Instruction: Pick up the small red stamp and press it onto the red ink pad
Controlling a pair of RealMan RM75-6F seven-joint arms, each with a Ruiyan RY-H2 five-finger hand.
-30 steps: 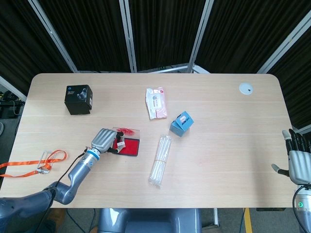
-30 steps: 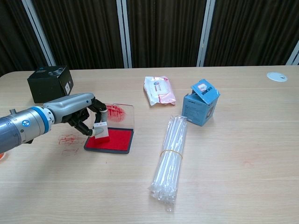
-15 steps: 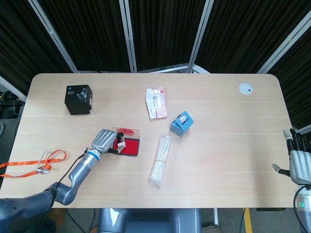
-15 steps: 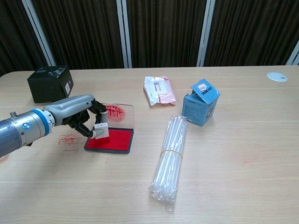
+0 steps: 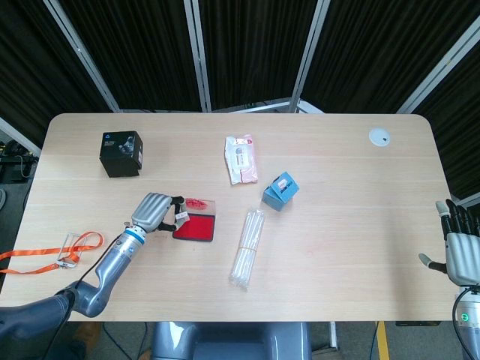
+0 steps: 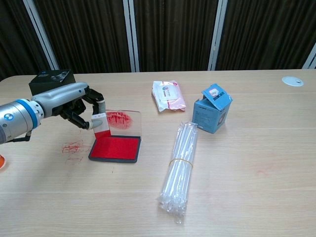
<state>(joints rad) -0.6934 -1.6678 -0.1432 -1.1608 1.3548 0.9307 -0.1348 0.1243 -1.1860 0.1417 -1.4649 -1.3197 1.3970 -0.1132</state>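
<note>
The red ink pad lies open on the table, its clear lid standing up at the back with red smears on it. My left hand pinches the small stamp, a white block with a red face. The stamp hangs just above the pad's left rear corner, not touching it. From the head view the left hand is to the left of the ink pad, with the stamp at the fingertips. My right hand rests far off at the right edge, fingers apart and holding nothing.
Red stamp prints mark the table left of the pad. A black box stands behind the left hand. A wipes pack, a blue box and a straw bundle lie to the right. An orange lanyard lies far left.
My left hand has lifted the stamp off the ink pad and drawn it up and to the left. The right hand has not moved.
</note>
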